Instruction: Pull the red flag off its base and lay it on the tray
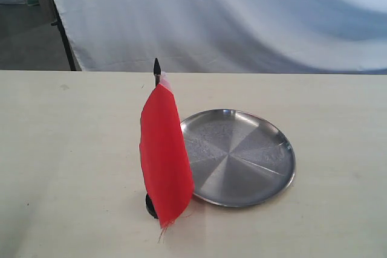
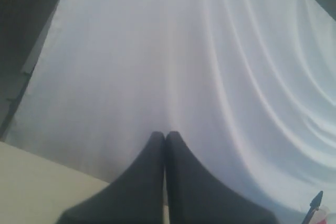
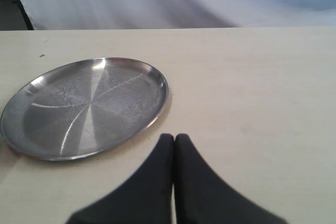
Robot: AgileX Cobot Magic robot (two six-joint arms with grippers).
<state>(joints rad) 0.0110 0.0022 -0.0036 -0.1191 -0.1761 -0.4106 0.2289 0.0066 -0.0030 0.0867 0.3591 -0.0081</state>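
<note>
The red flag (image 1: pixel 164 155) stands upright on its thin black stick, whose pointed tip (image 1: pixel 157 64) rises above the cloth. Its small black base (image 1: pixel 150 205) peeks out under the cloth's lower edge. Right beside it lies the steel tray (image 1: pixel 266 167), with nothing in it. Neither gripper appears in the exterior view. My left gripper (image 2: pixel 165 136) is shut on nothing and points at the white backdrop; the flag's tip (image 2: pixel 316 201) shows at that view's corner. My right gripper (image 3: pixel 174 138) is shut on nothing, above the table and well away from the tray.
A pale table (image 1: pixel 72 149) carries everything. A white cloth backdrop (image 1: pixel 242 16) hangs behind its far edge, with a dark stand leg (image 1: pixel 63 34) at the back left.
</note>
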